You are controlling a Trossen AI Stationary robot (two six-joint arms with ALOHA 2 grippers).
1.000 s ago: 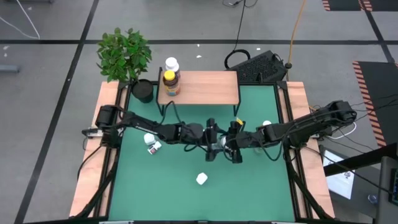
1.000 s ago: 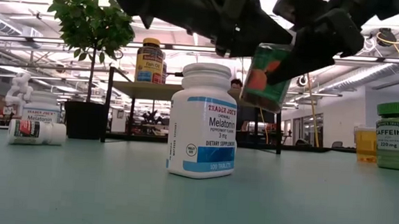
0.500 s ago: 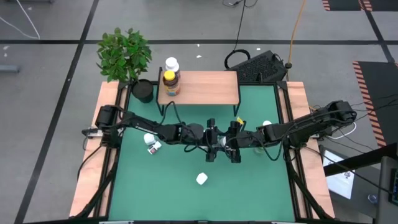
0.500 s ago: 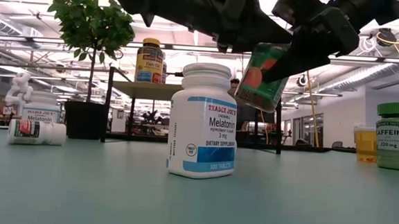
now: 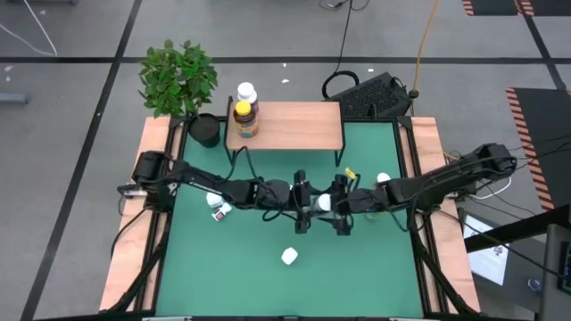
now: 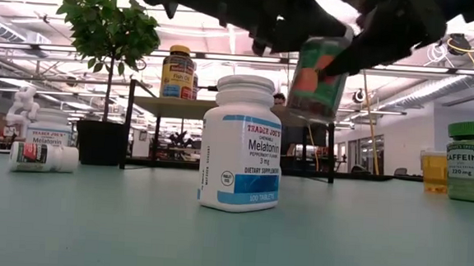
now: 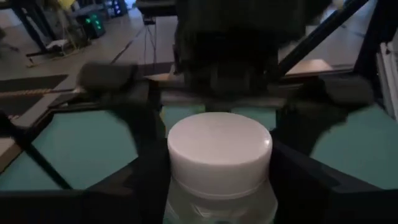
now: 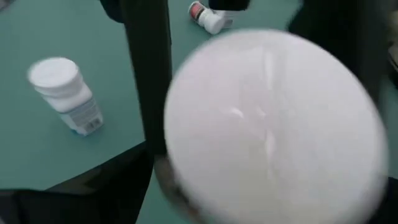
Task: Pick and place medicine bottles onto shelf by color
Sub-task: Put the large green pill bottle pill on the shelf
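Observation:
A white-capped medicine bottle (image 5: 323, 203) with a green and orange label (image 6: 319, 76) hangs in the air over the table's middle, between my two grippers. My left gripper (image 5: 308, 205) comes from the left and is shut on it. My right gripper (image 5: 342, 206) faces it from the right, its fingers open on either side of the cap end (image 8: 267, 130). The shelf (image 5: 294, 125) stands at the far edge. A yellow-capped amber bottle (image 5: 243, 118) and a white-capped one (image 5: 245, 92) stand on its left end. My left gripper pinches the bottle's body just below the white cap (image 7: 219, 152) between its two fingers (image 7: 149, 168). The fingers come about level from the table's left and lie across the bottle, whose cap points mostly up. The bottle is lifted clear of the table and tilted.
A white melatonin bottle (image 6: 242, 142) stands on the green table near the front. Two white bottles (image 5: 217, 207) are at the left, one lying down. A green-capped bottle (image 6: 472, 160) and an amber one (image 6: 434, 170) stand at the right. A potted plant (image 5: 183, 85) is beside the shelf.
The held bottle has risen a little between the two grippers and now hangs less tilted. My right gripper has opened wider, so the white cap shows between the two grippers from above.

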